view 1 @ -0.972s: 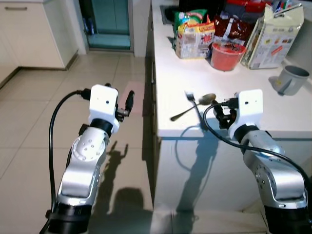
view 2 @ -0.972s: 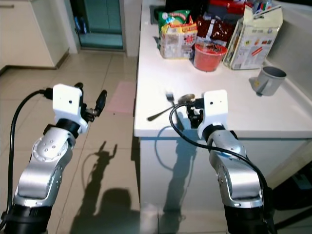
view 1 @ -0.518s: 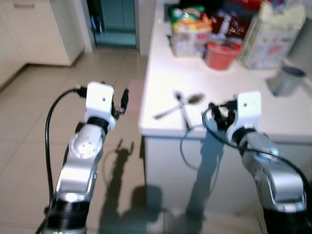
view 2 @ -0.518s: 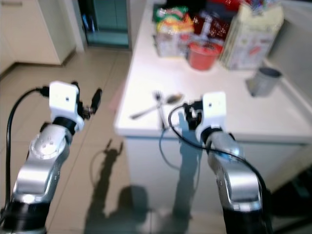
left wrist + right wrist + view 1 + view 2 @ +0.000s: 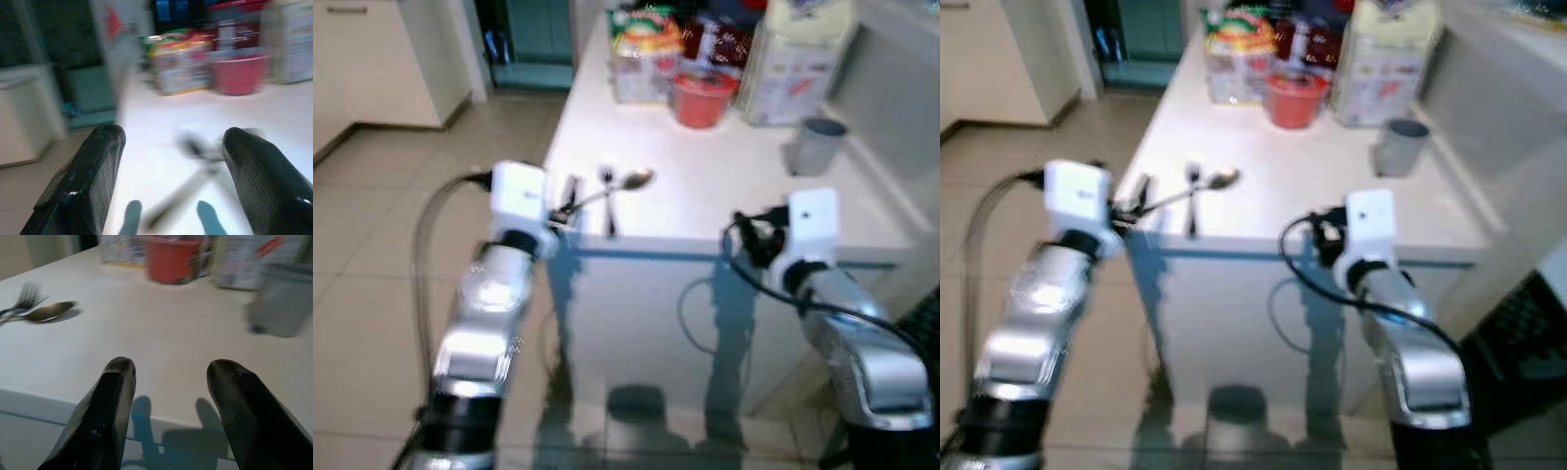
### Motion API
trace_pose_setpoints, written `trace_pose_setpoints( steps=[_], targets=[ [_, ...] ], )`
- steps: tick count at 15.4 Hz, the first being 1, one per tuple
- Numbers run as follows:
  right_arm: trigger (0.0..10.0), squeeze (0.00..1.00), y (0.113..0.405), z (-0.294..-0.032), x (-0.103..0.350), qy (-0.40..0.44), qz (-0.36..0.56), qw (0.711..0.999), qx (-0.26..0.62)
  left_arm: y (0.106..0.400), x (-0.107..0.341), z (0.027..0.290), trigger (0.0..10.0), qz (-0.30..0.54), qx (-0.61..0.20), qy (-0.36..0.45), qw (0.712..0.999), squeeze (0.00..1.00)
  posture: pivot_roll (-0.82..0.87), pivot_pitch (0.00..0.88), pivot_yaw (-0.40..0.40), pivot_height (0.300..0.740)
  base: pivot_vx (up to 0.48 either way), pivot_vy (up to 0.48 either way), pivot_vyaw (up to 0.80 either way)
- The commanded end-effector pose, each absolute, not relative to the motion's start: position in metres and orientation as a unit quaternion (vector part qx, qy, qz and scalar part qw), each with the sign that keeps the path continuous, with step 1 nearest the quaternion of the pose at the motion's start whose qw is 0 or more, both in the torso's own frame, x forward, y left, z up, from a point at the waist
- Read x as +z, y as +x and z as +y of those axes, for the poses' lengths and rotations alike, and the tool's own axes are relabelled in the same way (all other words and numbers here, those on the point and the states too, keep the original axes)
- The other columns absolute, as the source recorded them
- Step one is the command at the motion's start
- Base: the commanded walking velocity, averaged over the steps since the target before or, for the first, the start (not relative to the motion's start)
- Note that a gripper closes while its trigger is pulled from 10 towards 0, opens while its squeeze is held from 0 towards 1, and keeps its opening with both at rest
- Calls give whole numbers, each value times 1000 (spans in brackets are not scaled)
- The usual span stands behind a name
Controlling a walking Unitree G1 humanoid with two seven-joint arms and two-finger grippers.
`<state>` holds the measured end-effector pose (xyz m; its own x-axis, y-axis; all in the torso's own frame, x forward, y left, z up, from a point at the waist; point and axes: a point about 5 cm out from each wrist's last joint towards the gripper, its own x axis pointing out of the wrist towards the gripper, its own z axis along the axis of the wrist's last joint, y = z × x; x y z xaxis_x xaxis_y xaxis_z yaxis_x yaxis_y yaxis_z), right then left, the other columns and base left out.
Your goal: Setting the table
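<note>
shiny metal spoon (image 5: 48,312), matt white countertop (image 5: 161,338)

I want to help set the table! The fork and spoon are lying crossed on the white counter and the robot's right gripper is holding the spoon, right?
Not quite. The right gripper is open and holds nothing, as the right wrist view shows. The fork and spoon do lie crossed on the white counter.

I swing round to face the white table (image 5: 705,186) squarely (view blurs). Left gripper (image 5: 570,199), over floor a second ago, now reaches the table's near corner, beside the crossed spoon (image 5: 625,183) and fork (image 5: 608,196).
</note>
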<state>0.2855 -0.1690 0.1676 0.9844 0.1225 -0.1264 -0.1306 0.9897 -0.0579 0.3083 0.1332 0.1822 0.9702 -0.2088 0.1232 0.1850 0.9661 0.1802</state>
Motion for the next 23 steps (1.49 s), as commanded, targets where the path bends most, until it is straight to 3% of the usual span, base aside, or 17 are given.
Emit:
trace_pose_setpoints(
  steps=[1,4,12,16,23],
  targets=[
    [10000,0,286,-166,171,-30,57,996,65,313,186,139,10000,-69,-96,98,988,0,-53,0,-24,740,0,0,0],
    [10000,0,285,-165,171,-29,56,996,67,316,187,140,10000,-66,-94,96,989,0,-53,0,-21,740,0,372,0],
    [10000,0,285,-165,169,-9,62,996,63,315,193,139,10000,-89,-98,74,988,0,-53,0,-23,740,0,0,-67],
    [10000,0,285,-165,170,-14,60,996,66,315,192,137,10000,-88,-107,71,988,0,-53,0,-22,740,371,0,-725],
    [10000,0,283,-158,170,-27,58,993,100,316,195,147,10000,-89,-84,79,989,0,-51,0,-24,740,438,0,0]
  ],
)
